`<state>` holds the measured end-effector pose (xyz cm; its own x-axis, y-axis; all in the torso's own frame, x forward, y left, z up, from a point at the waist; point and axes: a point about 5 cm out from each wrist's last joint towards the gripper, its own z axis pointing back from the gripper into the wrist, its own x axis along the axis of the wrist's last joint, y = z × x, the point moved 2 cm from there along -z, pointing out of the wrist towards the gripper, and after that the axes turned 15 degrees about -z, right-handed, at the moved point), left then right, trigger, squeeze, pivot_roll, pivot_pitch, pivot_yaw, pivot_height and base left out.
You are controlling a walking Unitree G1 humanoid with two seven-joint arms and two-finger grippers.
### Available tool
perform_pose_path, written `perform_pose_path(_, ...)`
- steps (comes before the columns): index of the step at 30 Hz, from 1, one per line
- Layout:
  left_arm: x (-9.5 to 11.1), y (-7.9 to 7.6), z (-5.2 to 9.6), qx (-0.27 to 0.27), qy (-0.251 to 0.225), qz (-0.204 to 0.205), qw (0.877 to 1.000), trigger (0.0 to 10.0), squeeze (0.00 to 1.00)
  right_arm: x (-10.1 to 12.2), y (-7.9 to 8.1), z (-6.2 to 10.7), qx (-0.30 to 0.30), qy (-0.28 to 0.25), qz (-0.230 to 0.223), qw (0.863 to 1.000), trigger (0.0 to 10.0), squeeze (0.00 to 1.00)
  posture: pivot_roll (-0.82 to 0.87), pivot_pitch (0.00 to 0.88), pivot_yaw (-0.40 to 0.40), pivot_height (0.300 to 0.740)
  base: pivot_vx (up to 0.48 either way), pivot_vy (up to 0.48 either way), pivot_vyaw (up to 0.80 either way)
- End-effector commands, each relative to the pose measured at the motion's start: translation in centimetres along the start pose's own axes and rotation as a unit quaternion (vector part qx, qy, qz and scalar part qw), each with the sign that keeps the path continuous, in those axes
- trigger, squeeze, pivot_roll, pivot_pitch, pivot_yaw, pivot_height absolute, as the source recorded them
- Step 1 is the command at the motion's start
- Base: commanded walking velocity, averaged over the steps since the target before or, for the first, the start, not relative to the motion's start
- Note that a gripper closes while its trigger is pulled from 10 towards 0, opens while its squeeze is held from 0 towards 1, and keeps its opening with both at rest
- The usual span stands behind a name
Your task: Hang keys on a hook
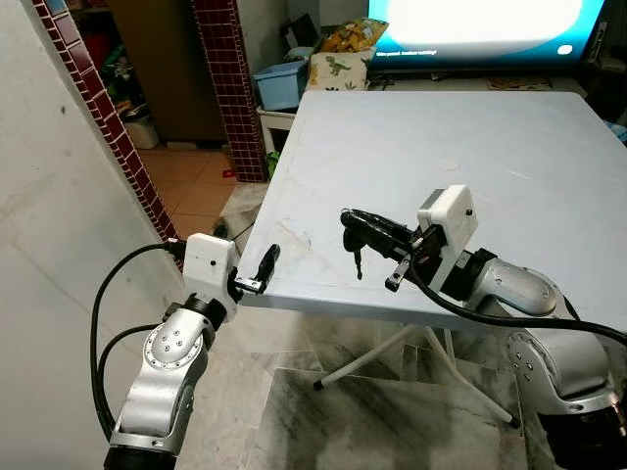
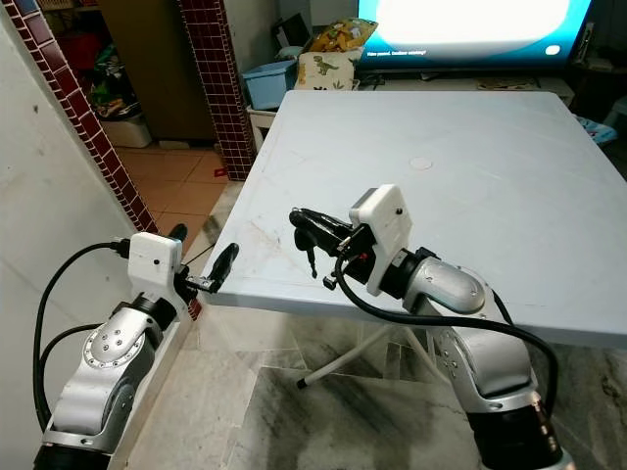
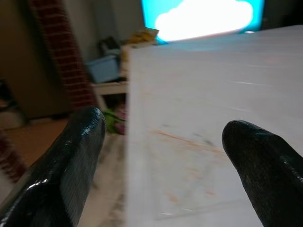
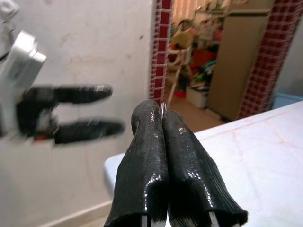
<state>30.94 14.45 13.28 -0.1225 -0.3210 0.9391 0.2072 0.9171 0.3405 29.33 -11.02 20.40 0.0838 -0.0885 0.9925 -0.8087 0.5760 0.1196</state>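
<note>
The right arm's two-fingered black gripper (image 1: 349,217), mid-frame in the left eye view, reaches leftward with fingers pressed together. The left arm's matching black gripper (image 1: 267,261), at lower left, points forward with fingers spread.

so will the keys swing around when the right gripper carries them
Likely yes: the keys hang loosely below the shut right gripper, pinched only at the top, so they should dangle and sway. They look small and light, so weight seems no trouble. The thin metal between the fingers could slip if jolted.
</note>
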Motion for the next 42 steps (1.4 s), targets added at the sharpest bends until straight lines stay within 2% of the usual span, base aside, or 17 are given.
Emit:
perform_pose_path(1, -0.2, 1.1, -0.1, 0.023, 0.005, -0.015, 1.000, 10.0, 0.00, 0.7, 0.6, 0.1, 0.014, -0.009, 0.001, 1.000, 10.0, 0.00, -0.04, 0.000, 0.112, 0.740, 0.000, 0.000, 0.00)
perform_pose_path(18, -0.2, 1.0, -0.3, 0.034, 0.002, -0.029, 0.999, 10.0, 0.00, 0.4, 1.0, -0.3, 0.016, -0.003, 0.011, 1.000, 10.0, 0.00, -0.04, 0.002, 0.113, 0.740, 0.000, 0.000, 0.69)
perform_pose_path(23, -0.7, 1.5, -0.2, 0.052, 0.017, -0.040, 0.998, 10.0, 0.00, 0.1, 0.3, -0.6, -0.017, -0.013, 0.012, 1.000, 10.0, 0.00, -0.04, 0.001, 0.112, 0.740, 0.000, 0.000, 0.71)
perform_pose_path(33, -1.0, 1.1, -0.1, 0.049, 0.024, -0.029, 0.998, 10.0, 0.00, -0.4, -0.9, -0.8, -0.066, -0.024, 0.016, 0.997, 10.0, 0.00, -0.03, 0.002, 0.120, 0.740, 0.000, 0.000, 0.71)
perform_pose_path(42, -1.2, 0.8, -0.4, 0.054, 0.031, -0.020, 0.998, 10.0, 0.00, -0.5, -1.3, -1.3, -0.080, -0.037, 0.014, 0.996, 10.0, 0.00, -0.03, 0.000, 0.117, 0.740, 0.000, 0.000, 0.71)
